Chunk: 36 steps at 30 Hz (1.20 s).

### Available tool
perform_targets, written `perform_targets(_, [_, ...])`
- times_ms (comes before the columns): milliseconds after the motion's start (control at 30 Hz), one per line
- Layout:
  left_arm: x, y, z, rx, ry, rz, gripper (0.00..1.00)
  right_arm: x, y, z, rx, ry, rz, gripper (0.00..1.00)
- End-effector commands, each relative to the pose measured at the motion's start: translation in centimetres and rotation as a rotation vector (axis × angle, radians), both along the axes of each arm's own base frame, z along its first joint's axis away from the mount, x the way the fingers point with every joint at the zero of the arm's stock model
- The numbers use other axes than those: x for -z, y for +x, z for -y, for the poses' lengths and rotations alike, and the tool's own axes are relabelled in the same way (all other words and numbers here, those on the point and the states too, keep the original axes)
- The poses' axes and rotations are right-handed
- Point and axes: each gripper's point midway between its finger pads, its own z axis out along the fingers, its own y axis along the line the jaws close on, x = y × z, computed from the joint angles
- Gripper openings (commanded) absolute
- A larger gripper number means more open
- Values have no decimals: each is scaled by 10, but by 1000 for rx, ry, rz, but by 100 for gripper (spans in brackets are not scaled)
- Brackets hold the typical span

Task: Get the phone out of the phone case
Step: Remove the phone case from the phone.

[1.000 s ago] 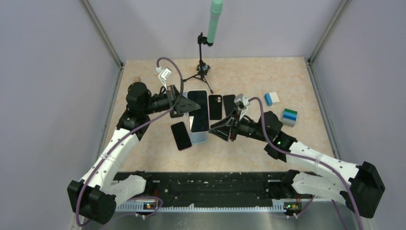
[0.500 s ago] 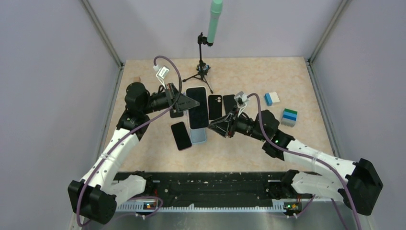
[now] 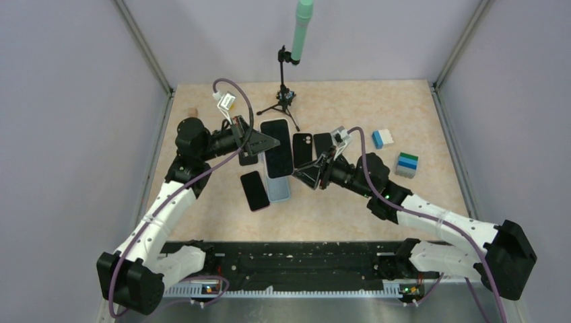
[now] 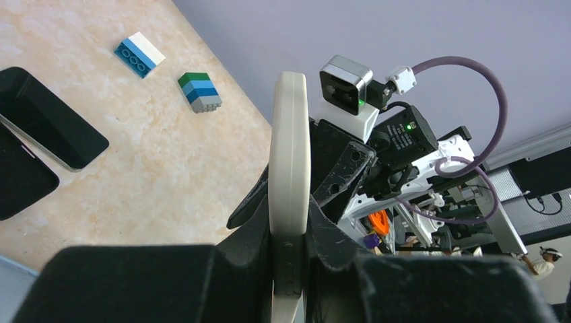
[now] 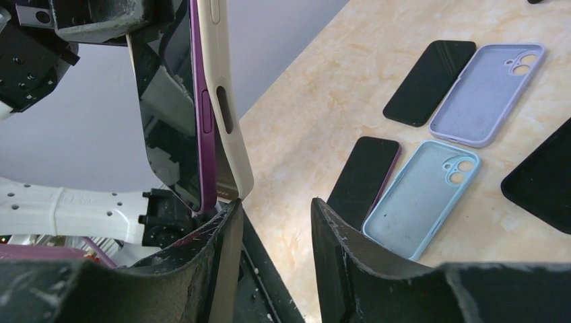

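The phone [image 3: 277, 148] has shifted slightly toward the back of the counter [image 3: 337, 215], your right end effector [image 5: 273, 208] following. It hangs above the counter in its cream case [image 5: 219, 87], clenched by your left end effector [image 3: 268, 143]. The right's jaws gape empty beside its corner.

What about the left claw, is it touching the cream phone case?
Touching. The left wrist view shows the cream phone case clamped edge-on in the left gripper, no gap visible.

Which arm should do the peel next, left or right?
Right. The left gripper is shut on the cased phone, holding it up; the right gripper stands open at its free corner, probably ready to pry.
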Motion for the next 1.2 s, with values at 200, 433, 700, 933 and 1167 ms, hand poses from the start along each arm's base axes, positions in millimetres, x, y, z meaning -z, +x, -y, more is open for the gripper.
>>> perform_targets(200, [-27,-24,4,78,-118,-23,0,-5,23,1,97,9,0,47])
perform_targets(433, [-33,-20,3,45,-187,-47,0,-10,12,-12,3,57,14,49])
perform_targets(700, [-42,-15,-3,-26,-241,-47,0,-13,2,-22,-72,151,-12,50])
perform_targets(933, [-40,-9,-8,-89,-276,-61,0,-20,-2,-26,-103,217,-21,52])
perform_targets(1167, [-39,-8,-9,-96,-303,-78,0,-33,0,-25,-91,297,-27,52])
